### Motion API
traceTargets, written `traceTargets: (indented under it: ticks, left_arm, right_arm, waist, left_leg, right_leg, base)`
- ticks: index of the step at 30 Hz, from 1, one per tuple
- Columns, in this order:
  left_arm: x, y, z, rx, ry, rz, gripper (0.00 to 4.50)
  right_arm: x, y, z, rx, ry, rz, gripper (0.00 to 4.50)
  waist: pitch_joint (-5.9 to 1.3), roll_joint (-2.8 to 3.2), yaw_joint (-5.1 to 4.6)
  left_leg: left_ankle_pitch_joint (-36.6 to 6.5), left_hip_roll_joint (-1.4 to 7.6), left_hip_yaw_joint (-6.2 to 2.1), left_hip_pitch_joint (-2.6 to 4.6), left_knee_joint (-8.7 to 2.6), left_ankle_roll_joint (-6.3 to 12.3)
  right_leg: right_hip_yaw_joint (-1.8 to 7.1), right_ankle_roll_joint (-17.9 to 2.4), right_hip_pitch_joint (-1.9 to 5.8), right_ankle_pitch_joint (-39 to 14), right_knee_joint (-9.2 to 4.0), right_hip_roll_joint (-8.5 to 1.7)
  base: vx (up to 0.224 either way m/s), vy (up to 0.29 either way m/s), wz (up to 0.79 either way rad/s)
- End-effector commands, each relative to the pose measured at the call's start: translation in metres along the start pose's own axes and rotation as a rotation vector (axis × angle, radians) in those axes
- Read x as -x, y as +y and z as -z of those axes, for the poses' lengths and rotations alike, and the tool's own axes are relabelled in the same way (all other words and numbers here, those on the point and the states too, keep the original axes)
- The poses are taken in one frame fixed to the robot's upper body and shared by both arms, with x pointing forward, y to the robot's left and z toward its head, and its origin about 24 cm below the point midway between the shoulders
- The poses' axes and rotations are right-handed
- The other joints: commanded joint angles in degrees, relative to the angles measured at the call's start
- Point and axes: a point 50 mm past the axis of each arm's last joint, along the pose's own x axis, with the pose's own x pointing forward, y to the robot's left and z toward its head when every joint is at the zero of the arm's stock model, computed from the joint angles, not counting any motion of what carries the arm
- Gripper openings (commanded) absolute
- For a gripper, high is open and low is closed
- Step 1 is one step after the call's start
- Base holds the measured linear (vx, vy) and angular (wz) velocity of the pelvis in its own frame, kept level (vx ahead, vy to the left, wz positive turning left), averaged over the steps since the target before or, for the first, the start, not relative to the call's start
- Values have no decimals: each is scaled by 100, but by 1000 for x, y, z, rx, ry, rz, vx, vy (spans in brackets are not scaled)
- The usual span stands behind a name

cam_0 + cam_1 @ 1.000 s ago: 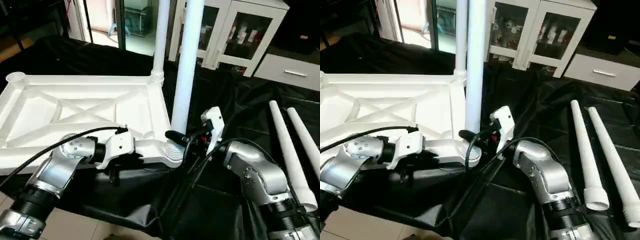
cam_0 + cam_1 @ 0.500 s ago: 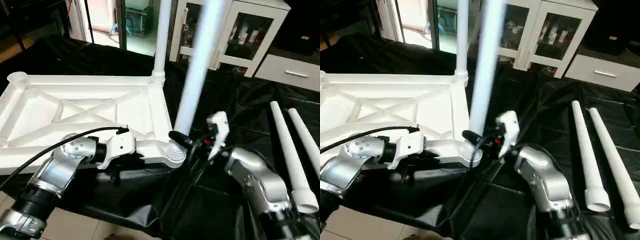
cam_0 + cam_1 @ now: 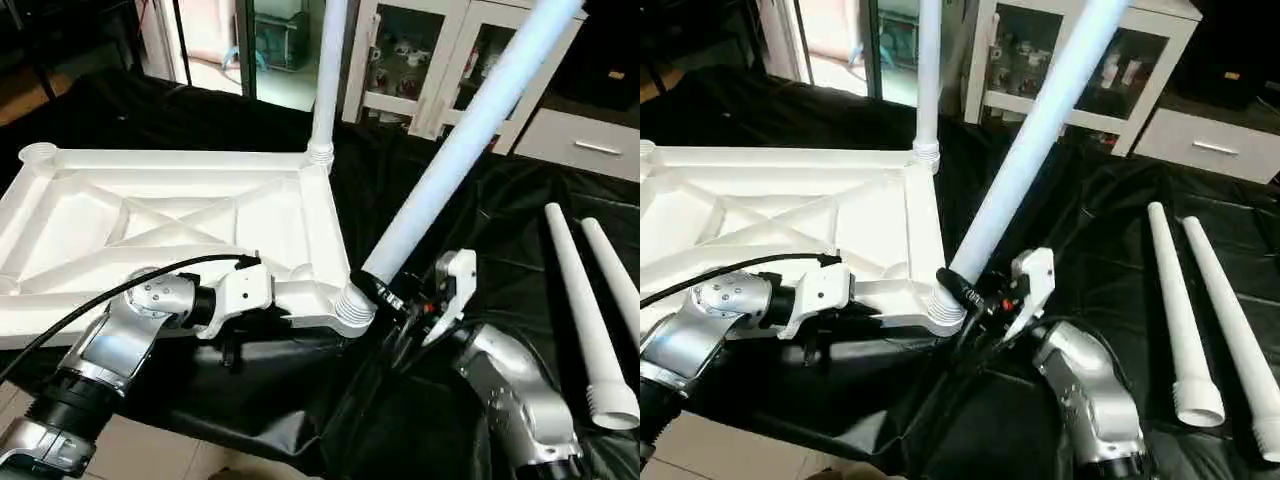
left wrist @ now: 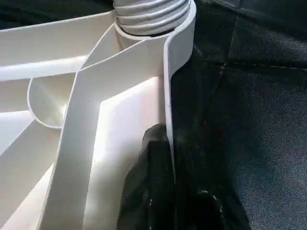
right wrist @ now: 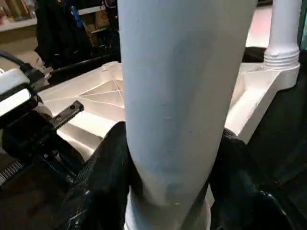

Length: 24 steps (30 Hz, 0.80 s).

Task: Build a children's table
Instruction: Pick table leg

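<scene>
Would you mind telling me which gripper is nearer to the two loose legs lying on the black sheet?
The right gripper. It grips the tilted leg at the tabletop's near corner, on the side facing the loose legs. The left gripper pinches the tabletop's near rim, farther away.

top: I see it upside down, white, X ribs up
far leg: upright in far corner socket
near leg: base at near socket, tilted right
spare legs: two flat, side by side, right
</scene>
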Motion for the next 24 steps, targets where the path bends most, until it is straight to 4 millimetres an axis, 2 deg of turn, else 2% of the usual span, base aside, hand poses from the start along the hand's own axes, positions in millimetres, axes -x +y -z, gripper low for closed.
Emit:
traceTargets:
  ticks: [1,4,5,8,11,12,16,24]
  left_arm:
    - [-8,-9,-1,12,-40,59,1]
    - [-8,-9,0,12,-37,58,1]
    - [-8,-9,0,12,-36,59,1]
    - [-8,-9,0,13,-35,57,1]
    - [-8,-9,0,14,-35,56,1]
    - [-8,-9,0,14,-35,55,1]
    - [-8,-9,0,14,-36,52,1]
    - [-7,-9,-1,14,-42,45,1]
  right_arm:
    - [21,-16,19,24,139,111,188]
    - [24,-15,29,99,236,94,188]
    - [24,-15,30,114,252,86,188]
    - [24,-12,34,115,284,47,188]
    - [24,-11,37,144,312,31,188]
    - [24,-11,38,149,313,28,188]
    - [23,-9,40,167,328,16,188]
    - [32,-16,53,125,395,101,188]
  waist:
    - [-207,44,-51]
    - [-201,39,-57]
    - [-190,37,-59]
    - [-191,21,-58]
    - [-185,27,-65]
    - [-182,30,-68]
    - [-189,19,-76]
    - [-171,19,-86]
  left_leg:
    - [-1897,233,-73,-2,-564,65]
    - [-1862,233,-72,-15,-571,76]
    - [-1908,229,-70,-14,-576,85]
    - [-1976,232,-84,-3,-584,102]
    - [-1941,232,-87,-16,-595,98]
    - [-2039,236,-87,2,-597,85]
    - [-2134,242,-108,-7,-614,78]
    - [-2330,239,-115,2,-623,75]
  right_leg:
    - [202,-629,186,-2721,-500,-367]
    - [200,-640,196,-2639,-491,-356]
    - [200,-601,194,-2765,-507,-360]
    - [203,-494,186,-3082,-545,-379]
    - [204,-450,181,-3134,-558,-375]
    - [207,-419,159,-3219,-577,-374]
    - [201,-415,168,-3216,-574,-377]
    - [205,-334,132,-3488,-615,-376]
  base:
    - [0,0,0]
    - [0,0,0]
    - [0,0,0]
    - [0,0,0]
    - [0,0,0]
    - [0,0,0]
    - [0,0,0]
    - [0,0,0]
